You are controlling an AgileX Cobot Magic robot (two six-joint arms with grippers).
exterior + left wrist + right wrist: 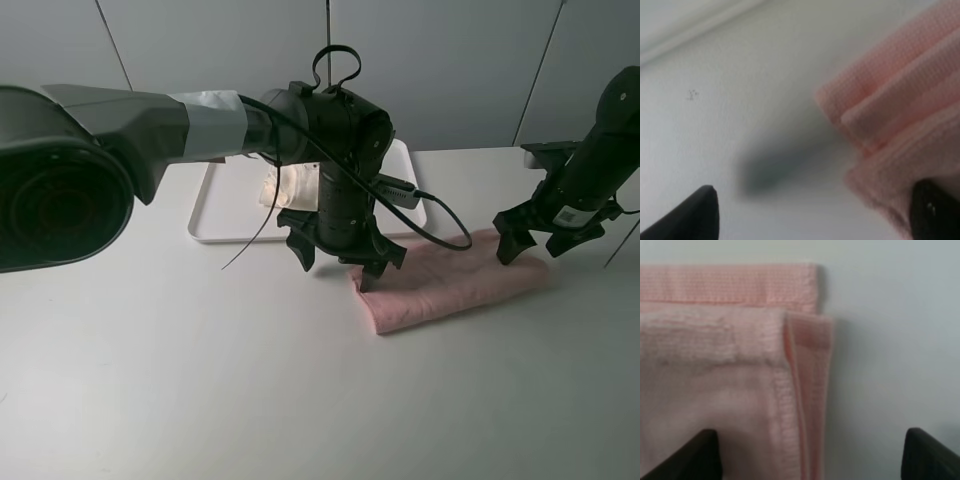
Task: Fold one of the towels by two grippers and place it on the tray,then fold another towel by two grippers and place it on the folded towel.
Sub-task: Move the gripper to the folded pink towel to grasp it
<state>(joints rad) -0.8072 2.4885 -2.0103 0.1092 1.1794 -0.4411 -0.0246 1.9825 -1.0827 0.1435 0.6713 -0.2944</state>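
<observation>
While the cream terry towel lies folded on the white plastic tray, both jaws stand apart over the half-folded pink terry towel.

The pink towel is ribbed-edged, the folded towel cream, the tray white.
</observation>
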